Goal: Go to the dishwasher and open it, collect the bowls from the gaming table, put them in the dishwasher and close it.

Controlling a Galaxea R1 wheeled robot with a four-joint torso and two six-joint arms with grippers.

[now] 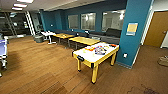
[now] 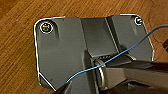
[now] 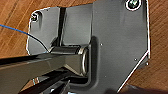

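Gaming table (image 1: 95,56) stood right of centre in my head view, on the wooden floor (image 1: 37,70), just beside the teal pillar (image 1: 133,32). It had a white top, a yellowish rim and yellow legs. Colourful game boxes (image 1: 100,50) lay on the far half of its top; whether any bowls were among them could not be made out. Beyond it, two plain yellow wooden tables (image 1: 83,40) and a small white table (image 1: 48,33) stood in a row before a long dark sofa (image 1: 110,35) against the blue wall with windows. A grey bin (image 1: 38,38) stood near the white table. At the left edge, part of a blue table (image 1: 3,50) was visible. A brown door (image 1: 157,28) was set in the wall right of the pillar. Both of my wrist views looked down at wooden floor past my own dark plates and a thin blue cable (image 2: 120,53). Whether my fingers were spread or pressed together could not be told on either side.
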